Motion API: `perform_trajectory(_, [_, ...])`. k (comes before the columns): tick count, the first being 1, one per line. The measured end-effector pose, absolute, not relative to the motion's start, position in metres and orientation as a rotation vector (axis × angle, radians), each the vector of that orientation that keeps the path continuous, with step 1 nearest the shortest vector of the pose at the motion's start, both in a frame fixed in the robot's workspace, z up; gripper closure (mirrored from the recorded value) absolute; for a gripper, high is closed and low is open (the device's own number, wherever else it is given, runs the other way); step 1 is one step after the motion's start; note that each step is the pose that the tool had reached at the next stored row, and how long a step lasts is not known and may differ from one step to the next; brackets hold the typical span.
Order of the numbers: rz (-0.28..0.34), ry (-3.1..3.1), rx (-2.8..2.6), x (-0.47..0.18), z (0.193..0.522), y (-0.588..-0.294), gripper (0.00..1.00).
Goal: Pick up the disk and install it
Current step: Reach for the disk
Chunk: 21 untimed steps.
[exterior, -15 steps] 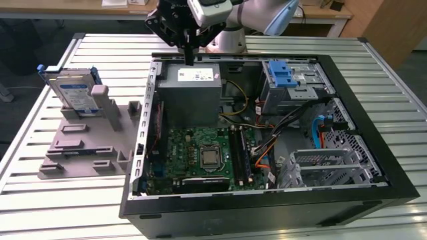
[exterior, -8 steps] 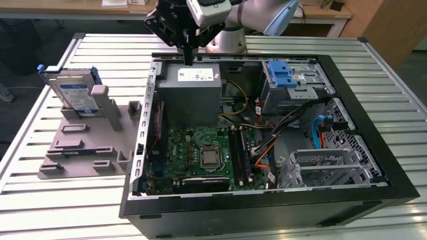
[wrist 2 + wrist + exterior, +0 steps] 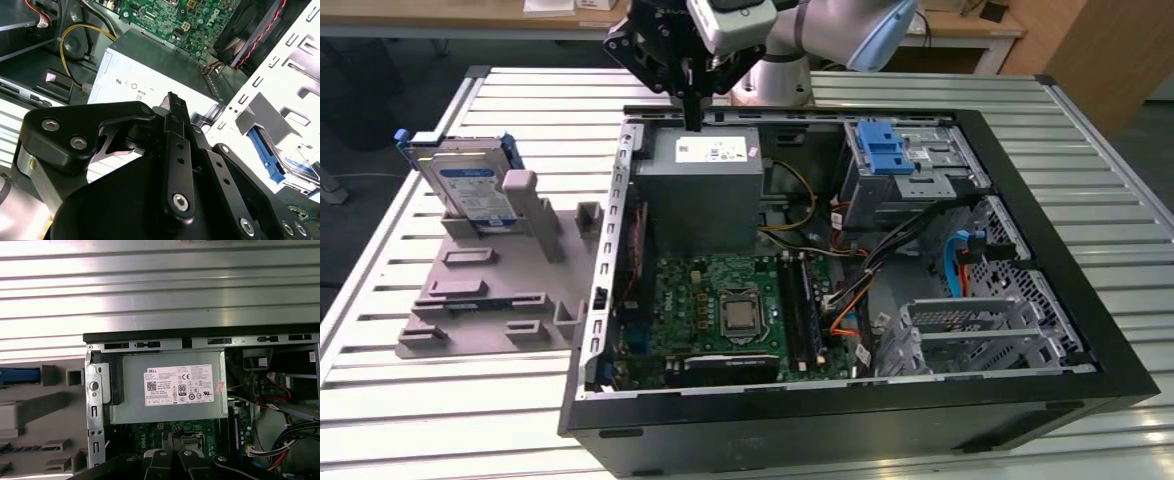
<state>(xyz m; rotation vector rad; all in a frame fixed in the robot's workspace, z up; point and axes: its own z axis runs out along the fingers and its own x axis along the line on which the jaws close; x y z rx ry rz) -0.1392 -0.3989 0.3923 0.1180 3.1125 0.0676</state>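
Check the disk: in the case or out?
Out. The disk stands on edge in the grey fixture outside the case, on the exterior view's left.

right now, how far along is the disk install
Nothing looks done yet. The disk stands upright in the grey holder on the exterior view's left, outside the computer case. The hand is shut and empty, above the power supply near the case's far edge. Both steps are left: picking up the disk and installing it.
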Motion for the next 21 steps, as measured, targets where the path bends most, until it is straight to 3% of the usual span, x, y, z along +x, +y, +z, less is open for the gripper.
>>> perform_trajectory(21, [0.068, 3.113, 0.118, -0.159, 0.391, -0.398, 0.89])
